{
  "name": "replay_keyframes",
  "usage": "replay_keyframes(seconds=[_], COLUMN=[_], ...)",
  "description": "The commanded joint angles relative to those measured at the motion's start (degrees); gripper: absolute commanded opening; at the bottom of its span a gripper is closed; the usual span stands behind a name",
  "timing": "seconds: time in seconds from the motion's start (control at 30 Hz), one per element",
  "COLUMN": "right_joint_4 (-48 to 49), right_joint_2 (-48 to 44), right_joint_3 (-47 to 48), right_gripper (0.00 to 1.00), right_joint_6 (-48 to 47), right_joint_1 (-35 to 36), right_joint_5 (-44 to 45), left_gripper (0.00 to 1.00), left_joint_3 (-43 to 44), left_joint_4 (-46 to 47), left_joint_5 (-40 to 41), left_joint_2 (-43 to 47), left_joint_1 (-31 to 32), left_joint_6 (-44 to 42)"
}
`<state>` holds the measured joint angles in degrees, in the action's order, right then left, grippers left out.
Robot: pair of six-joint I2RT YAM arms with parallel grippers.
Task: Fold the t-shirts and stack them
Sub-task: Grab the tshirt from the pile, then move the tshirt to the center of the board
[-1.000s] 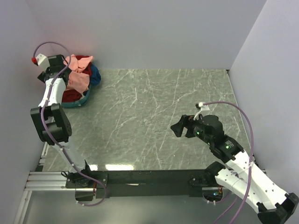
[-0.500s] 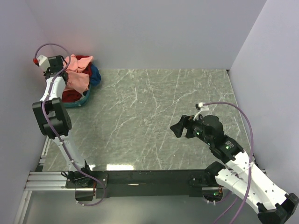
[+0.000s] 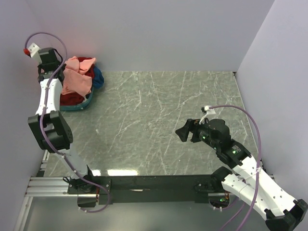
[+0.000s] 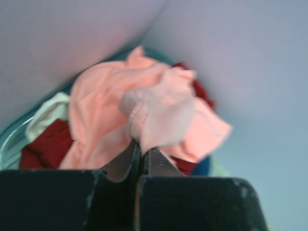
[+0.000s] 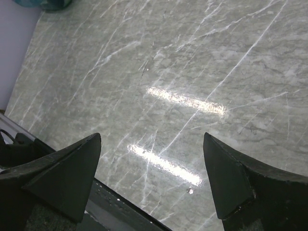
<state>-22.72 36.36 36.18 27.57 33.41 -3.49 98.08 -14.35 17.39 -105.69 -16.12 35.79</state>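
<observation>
Marbled grey-green desk runs between pale walls, with a teal basket of clothes at its 10 o'clock corner. The left hand is clamped on a fold of the peach shirt, which hangs over the basket with its lower part draped on the red and blue clothes. The step looks like drawing this shirt out onto the desk. I would lift straight up until the hem leaves the other clothes, so nothing rides along. Then I would carry it toward the middle, where the right hand, spread open and holding nothing, hovers at 4 o'clock and could catch a free edge. The wrist view is blurred, so whether the pinch holds one layer or several cannot be told. Most of the basket is hidden beneath the clothes and the arm.
</observation>
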Motion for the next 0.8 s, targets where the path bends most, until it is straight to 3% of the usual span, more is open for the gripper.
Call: replay_keyframes(seconds=[0.0, 0.2, 0.4, 0.77], right_joint_4=[1.98, 1.89, 1.54, 1.28], right_joint_2=[-0.06, 0.29, 0.38, -0.06], right_joint_3=[0.03, 0.29, 0.82, 0.73], right_gripper=[0.92, 0.92, 0.92, 0.92], right_joint_6=[-0.5, -0.59, -0.68, -0.59], right_joint_1=[-0.45, -0.45, -0.71, -1.06], right_joint_5=[0.67, 0.76, 1.29, 2.26], left_gripper=[0.0, 0.0, 0.0, 0.0], left_joint_3=[3.17, 3.6, 6.94, 12.83], left_joint_4=[4.06, 6.17, 5.74, 6.09], left_joint_5=[-6.74, -13.95, -16.69, -13.35], left_joint_2=[6.1, 11.82, 16.56, 25.17], left_joint_1=[-0.14, 1.7, 7.41, 25.25], left_joint_6=[1.38, 1.13, -2.39, -7.93])
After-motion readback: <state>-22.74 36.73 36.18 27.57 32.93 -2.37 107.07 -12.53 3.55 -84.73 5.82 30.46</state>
